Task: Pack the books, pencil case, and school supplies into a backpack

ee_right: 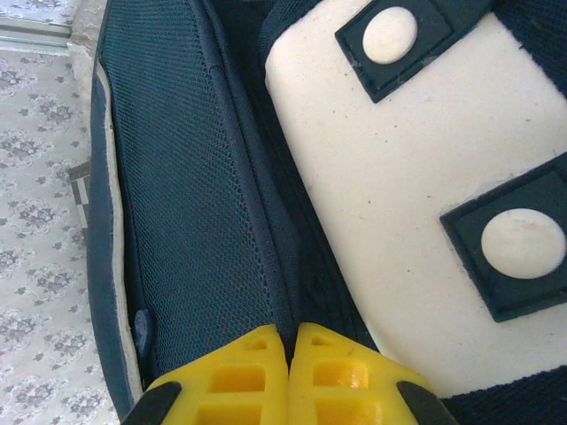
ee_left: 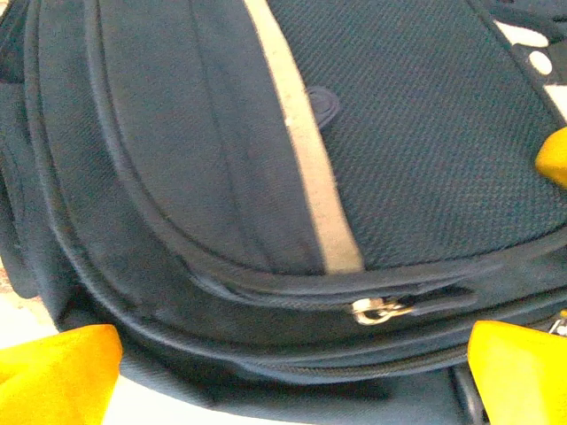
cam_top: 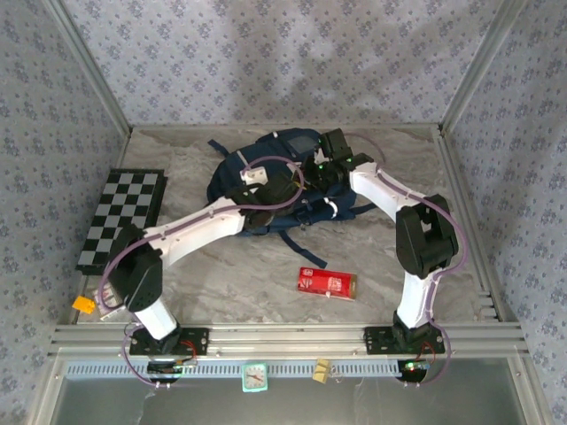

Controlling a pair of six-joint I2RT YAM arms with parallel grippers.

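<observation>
**Setting up to open the bag**

Nearest me, the school supplies (cam_top: 326, 282) lie unpacked on the tabletop (cam_top: 230, 274). Beyond them, my left jaws hang spread just short of the zip pull (ee_left: 376, 310), likely to take hold of it. My right jaws are pressed together at a seam of the backpack (cam_top: 292, 146), probably to steady it.

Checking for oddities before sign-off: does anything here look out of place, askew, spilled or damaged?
Nothing looks spilled or damaged. One thing stands out: the red box lies alone on the table, slightly askew to its edge and well apart from the backpack, so it has not yet been packed.
</observation>
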